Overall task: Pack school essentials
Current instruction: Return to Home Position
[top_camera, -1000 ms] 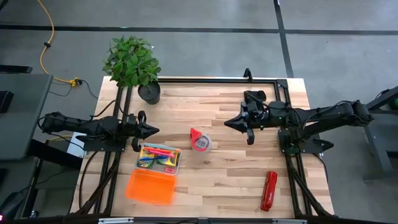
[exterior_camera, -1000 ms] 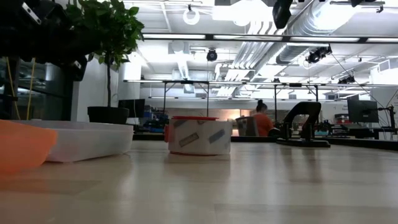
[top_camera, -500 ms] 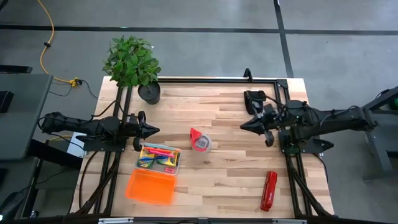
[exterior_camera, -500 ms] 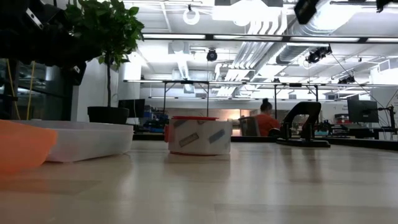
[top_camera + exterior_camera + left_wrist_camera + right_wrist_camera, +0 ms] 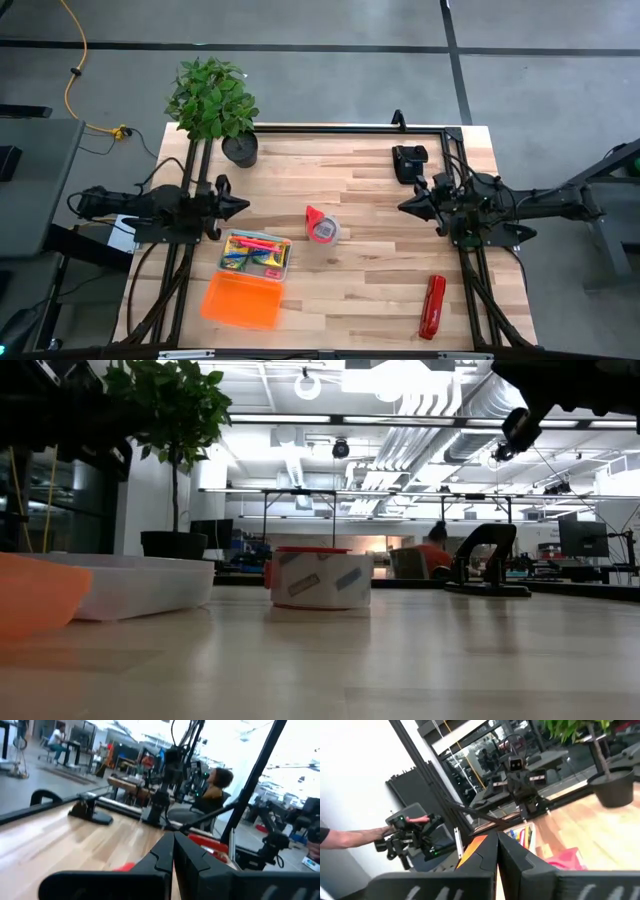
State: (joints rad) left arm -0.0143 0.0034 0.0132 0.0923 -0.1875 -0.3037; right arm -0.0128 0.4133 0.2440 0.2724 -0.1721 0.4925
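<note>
The school essentials lie in a clear open case (image 5: 257, 255) on the table's near left; pink-red markers (image 5: 258, 243) sit along its far side, and yellow-green and blue pieces (image 5: 245, 263) lie below them. The case also shows in the low view (image 5: 130, 585) and in the right wrist view (image 5: 522, 835). My left gripper (image 5: 240, 205) hovers shut just beyond the case's far edge, its fingers (image 5: 173, 851) closed together. My right gripper (image 5: 403, 207) is shut and hangs in the air at the table's right side, its fingers (image 5: 496, 851) also together. Neither holds anything.
An orange lid (image 5: 241, 300) lies near the case. A red tape roll (image 5: 322, 226) stands mid-table and a long red stapler (image 5: 432, 306) lies near right. A black object (image 5: 408, 160) sits far right and a potted plant (image 5: 212, 100) far left. A person's hand (image 5: 350, 837) shows beyond the table.
My right gripper has drawn back from the table's middle toward the right edge, staying shut and empty. The case, lid, tape roll and stapler have not moved.
</note>
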